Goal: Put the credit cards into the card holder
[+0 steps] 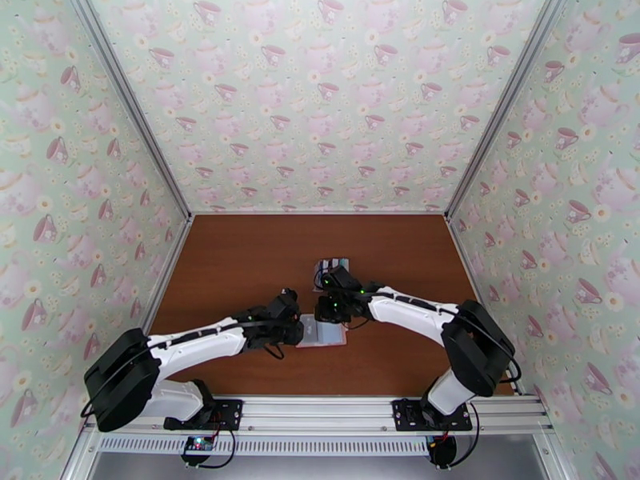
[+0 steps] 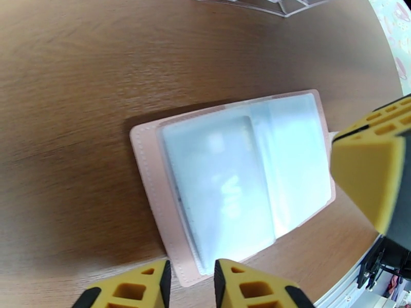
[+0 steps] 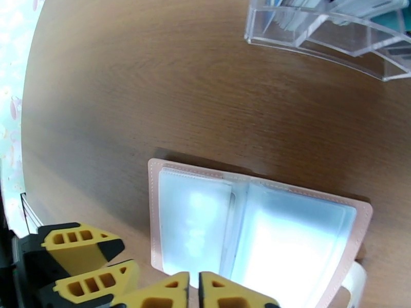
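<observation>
Two claws at work | card holder [image 1: 326, 331] lies open on bench [image 1: 240, 258], nearer the arms than clear rack [image 3: 329, 32] | left claw [image 2: 191, 283] narrow at its edge, I can't tell any grip | right claw [image 3: 194, 291] pinched closed at its rim

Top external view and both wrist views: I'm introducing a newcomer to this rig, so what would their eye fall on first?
Probably the dusty-pink card holder, which lies open with its clear sleeves up on the brown table. The left end effector and right end effector are right beside it. The teacup wallpaper covers the walls all around, and a clear slotted rack stands just beyond the holder.
</observation>
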{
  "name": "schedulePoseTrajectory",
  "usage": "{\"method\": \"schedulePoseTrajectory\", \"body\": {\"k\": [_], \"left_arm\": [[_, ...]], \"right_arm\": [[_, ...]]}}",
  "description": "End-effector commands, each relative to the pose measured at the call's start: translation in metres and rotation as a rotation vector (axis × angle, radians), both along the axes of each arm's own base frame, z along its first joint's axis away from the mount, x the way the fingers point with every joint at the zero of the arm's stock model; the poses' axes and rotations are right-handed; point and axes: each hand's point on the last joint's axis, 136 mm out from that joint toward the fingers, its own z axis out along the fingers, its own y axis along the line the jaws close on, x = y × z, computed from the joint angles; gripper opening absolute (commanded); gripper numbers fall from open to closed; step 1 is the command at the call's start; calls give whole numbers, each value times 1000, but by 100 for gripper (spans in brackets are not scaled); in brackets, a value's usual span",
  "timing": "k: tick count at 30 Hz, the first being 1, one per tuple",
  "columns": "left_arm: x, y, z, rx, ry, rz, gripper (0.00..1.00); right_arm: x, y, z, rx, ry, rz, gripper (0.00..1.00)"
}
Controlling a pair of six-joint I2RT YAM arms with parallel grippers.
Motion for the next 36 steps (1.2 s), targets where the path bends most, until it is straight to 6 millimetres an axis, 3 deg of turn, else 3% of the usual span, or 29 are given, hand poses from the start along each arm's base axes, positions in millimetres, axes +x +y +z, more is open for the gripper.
{"method": "schedulePoseTrajectory", "body": {"k": [1, 7, 15, 20, 26, 36], "left_arm": [[7, 7, 2, 45, -17, 13, 31], [16, 10, 2, 32, -19, 29, 32], [42, 3, 21, -1, -58, 25, 37], [66, -9, 32, -43, -77, 22, 44], [97, -23, 46, -93, -93, 31, 46], [134, -43, 59, -164, -90, 33, 49]], "right_arm": [[-7, 7, -9, 12, 27, 18, 10], [-10, 12, -20, 3, 46, 29, 10], [-11, 14, -33, -15, 66, 29, 12], [-1, 15, -10, -17, 4, 35, 24], [14, 5, 20, -64, -71, 33, 30], [54, -41, 62, -122, -173, -66, 36]]}}
